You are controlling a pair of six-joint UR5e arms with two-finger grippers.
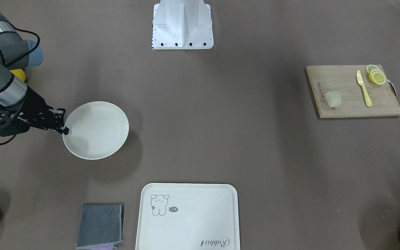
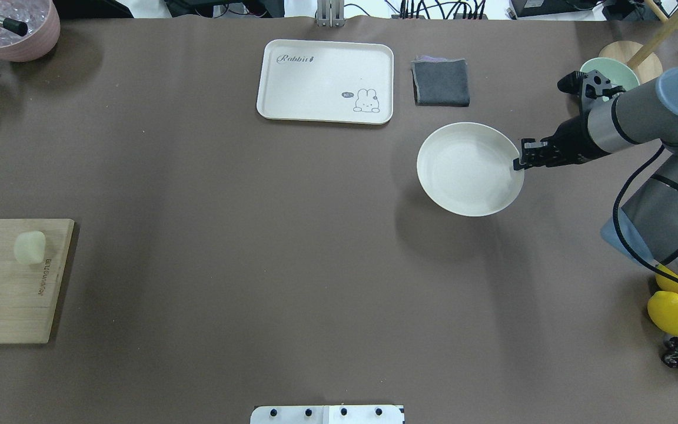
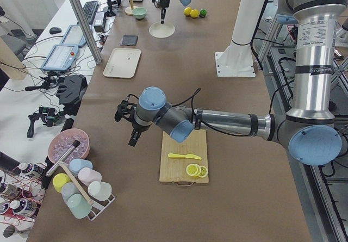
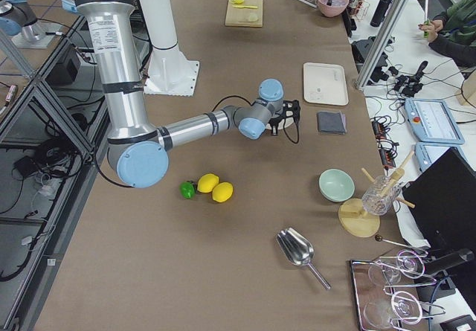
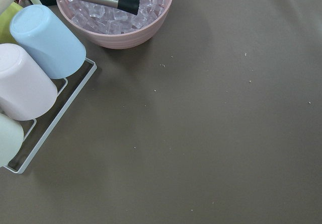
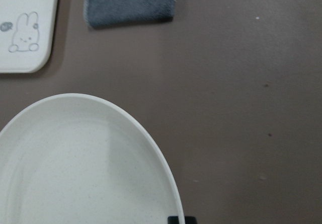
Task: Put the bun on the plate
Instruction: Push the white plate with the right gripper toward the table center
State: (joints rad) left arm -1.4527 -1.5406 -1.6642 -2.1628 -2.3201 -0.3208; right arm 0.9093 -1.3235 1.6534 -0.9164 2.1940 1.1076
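Nearest row, robot's left side: bun (image 1: pixel 333 99) sits on a wooden board (image 1: pixel 352 106), at the end toward the table's centre, nothing touching it. A yellow knife (image 1: pixel 364 88) and lemon slices (image 1: pixel 376 75) share the board, apart from the bun.

Left gripper (image 3: pixel 132 142) hangs over bare table just past the board, toward a pink bowl of ice (image 5: pixel 115 12). Fingers spread or closed: cannot tell.

Middle, robot's right side: plate (image 2: pixel 462 171), well apart from the bun, across the table. Right gripper (image 2: pixel 518 159) is clenched on the plate's rim, on the edge facing its own arm. The plate's shadow falls well offset on the table, so the plate looks lifted.

Farther out: tray (image 2: pixel 315 82) with a rabbit drawing, and a grey cloth (image 2: pixel 441 82) just beside it, both beyond the plate.
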